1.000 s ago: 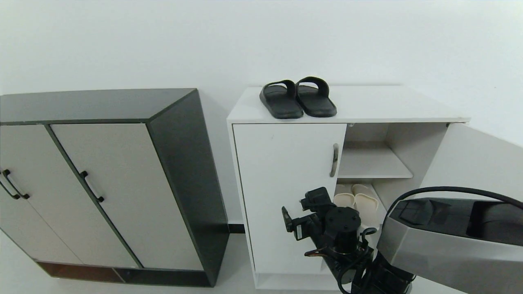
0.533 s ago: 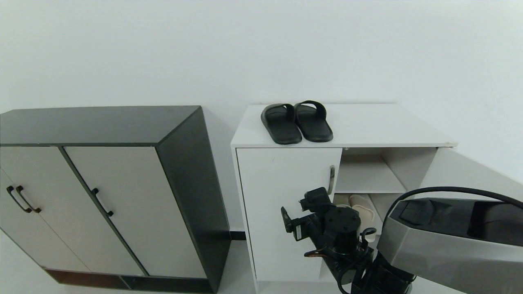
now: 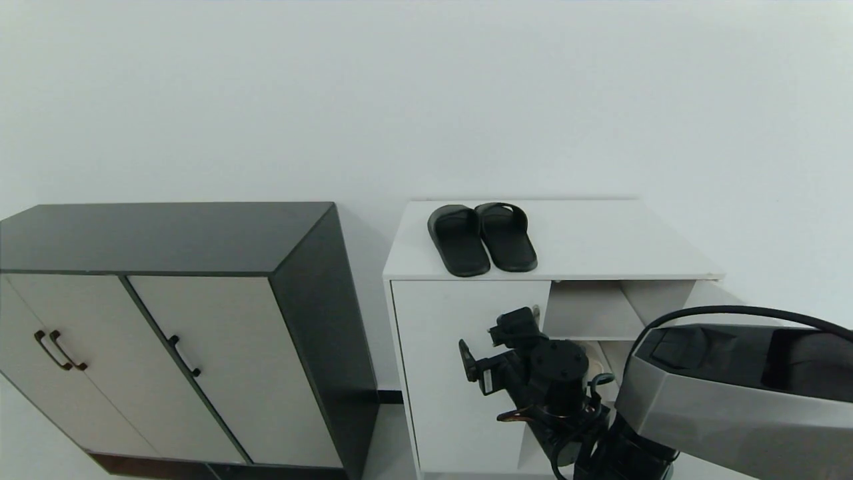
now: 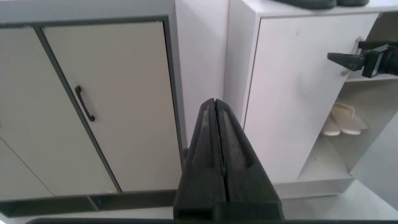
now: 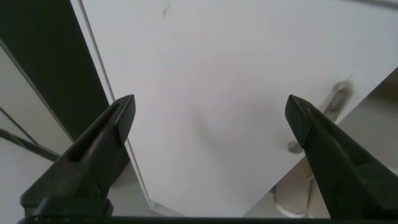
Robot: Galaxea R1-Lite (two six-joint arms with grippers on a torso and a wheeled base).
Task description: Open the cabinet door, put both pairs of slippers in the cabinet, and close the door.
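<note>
A black pair of slippers (image 3: pixel 483 239) lies on top of the white cabinet (image 3: pixel 600 240). Its left door (image 3: pixel 440 373) is shut and the right side stands open. A white pair of slippers (image 4: pixel 345 118) rests on the bottom shelf inside. My right gripper (image 3: pixel 493 343) hangs open in front of the shut door, level with its handle (image 5: pixel 336 99), nothing between the fingers (image 5: pixel 93 155). My left gripper (image 4: pixel 215 106) is shut and empty, held back from both cabinets.
A dark cabinet (image 3: pixel 166 240) with three grey doors and black handles stands to the left of the white one, a narrow gap between them. A plain white wall runs behind. The open right door (image 3: pixel 726 293) juts out at the right.
The whole head picture has shifted: both cabinets sit lower in it, so the camera moved. The right gripper holds the same pose, open. The slippers lie as before.
</note>
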